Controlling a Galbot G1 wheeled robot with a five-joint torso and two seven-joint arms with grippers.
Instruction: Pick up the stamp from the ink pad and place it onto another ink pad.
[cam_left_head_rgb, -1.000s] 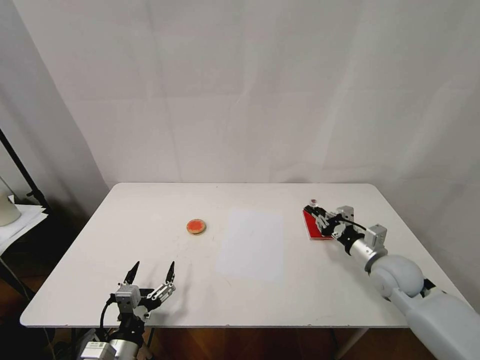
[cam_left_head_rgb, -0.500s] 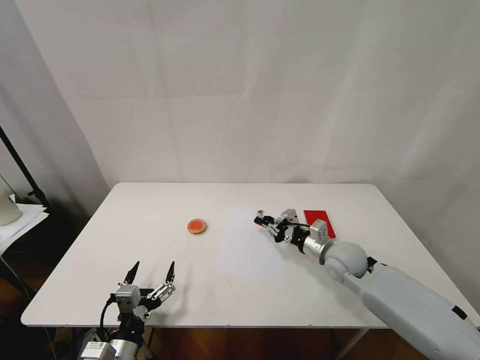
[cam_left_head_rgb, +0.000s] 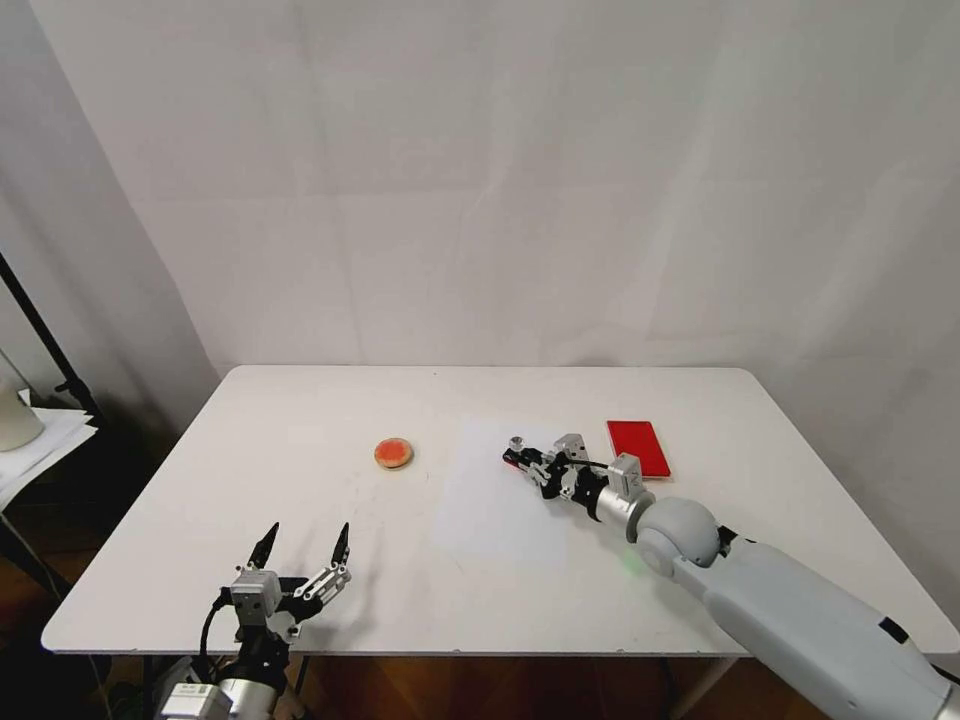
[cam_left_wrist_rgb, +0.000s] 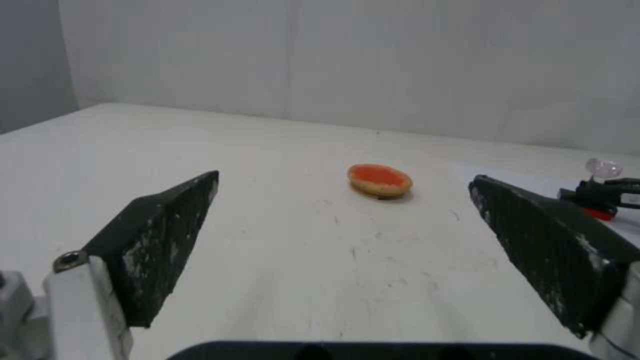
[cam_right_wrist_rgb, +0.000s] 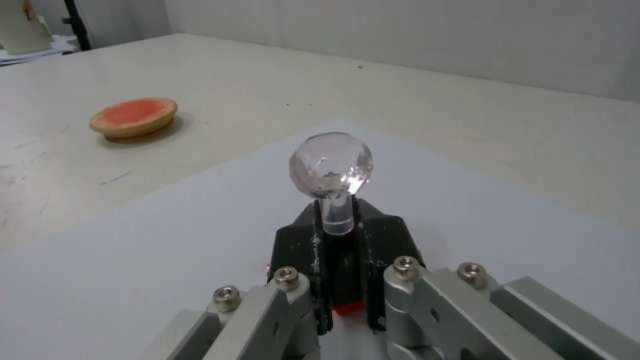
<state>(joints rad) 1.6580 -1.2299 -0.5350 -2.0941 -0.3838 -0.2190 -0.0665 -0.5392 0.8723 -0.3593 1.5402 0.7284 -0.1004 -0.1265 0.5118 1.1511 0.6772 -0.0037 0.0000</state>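
Clear-knobbed stamp (cam_right_wrist_rgb: 331, 172) sits pinched upright in the right gripper (cam_left_head_rgb: 517, 455), closed on its base above the white paper sheet (cam_left_head_rgb: 500, 520); round pad (cam_left_head_rgb: 393, 453) lies well apart; left gripper (cam_left_head_rgb: 300, 545) idles open; judged risk: the tiny stamp slipping.

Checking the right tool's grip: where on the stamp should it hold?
As now: the right tool clamps the stamp low on its stem and red base, coming from the side. The round clear knob stays free on top; it would slip between flat fingers.
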